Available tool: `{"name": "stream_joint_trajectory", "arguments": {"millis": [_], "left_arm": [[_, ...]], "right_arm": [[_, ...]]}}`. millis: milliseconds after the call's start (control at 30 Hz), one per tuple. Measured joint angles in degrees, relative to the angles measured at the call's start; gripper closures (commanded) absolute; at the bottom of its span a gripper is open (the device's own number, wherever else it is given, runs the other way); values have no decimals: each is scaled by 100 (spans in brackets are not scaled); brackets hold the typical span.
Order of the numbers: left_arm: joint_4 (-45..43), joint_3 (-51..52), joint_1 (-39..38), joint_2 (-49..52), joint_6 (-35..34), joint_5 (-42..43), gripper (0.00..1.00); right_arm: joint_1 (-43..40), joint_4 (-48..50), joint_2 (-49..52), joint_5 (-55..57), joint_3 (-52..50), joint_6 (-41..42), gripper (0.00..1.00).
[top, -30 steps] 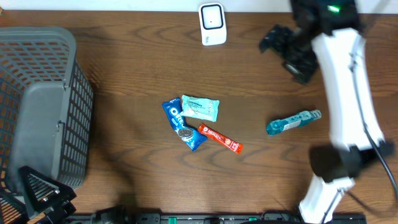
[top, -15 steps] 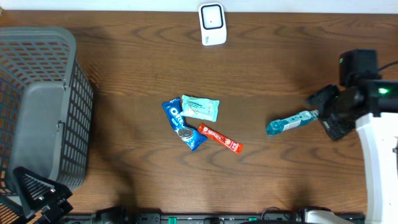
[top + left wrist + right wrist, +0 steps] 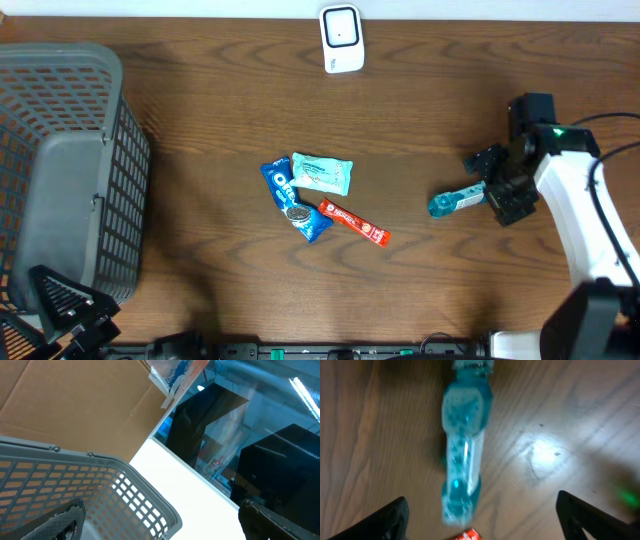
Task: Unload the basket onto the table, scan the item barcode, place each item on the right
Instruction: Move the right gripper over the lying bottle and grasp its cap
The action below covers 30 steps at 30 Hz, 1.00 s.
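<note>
Wrist camera shows your right gripper [image 3: 486, 519] spread astride the teal packet [image 3: 463, 450], not touching it. Only overhead shows the scanner [image 3: 341, 38]. Left gripper [image 3: 167, 521] gapes.

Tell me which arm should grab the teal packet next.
Right: the right gripper hangs open at the end of the teal packet; the left gripper sits far off by the basket.

Grey mesh basket [image 3: 105, 462] rim, cardboard [image 3: 65, 400] beyond, left end effector [image 3: 160, 510] fingers [image 3: 277, 520] spread
</note>
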<state>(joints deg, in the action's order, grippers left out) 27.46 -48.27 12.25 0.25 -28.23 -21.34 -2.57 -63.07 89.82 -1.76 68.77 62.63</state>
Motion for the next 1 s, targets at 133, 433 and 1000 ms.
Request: {"name": "stream_joint_trajectory", "arguments": {"millis": [133, 433, 1000], "left_arm": [[24, 0, 0, 0, 0, 0, 2], [238, 2, 0, 0, 0, 2, 2], [280, 120, 0, 0, 0, 2, 2]], "right_arm": [[-44, 138, 411, 26, 0, 15, 12], [-251, 741, 911, 420, 0, -138, 15], [-258, 1198, 1578, 466, -2, -409, 29]]}}
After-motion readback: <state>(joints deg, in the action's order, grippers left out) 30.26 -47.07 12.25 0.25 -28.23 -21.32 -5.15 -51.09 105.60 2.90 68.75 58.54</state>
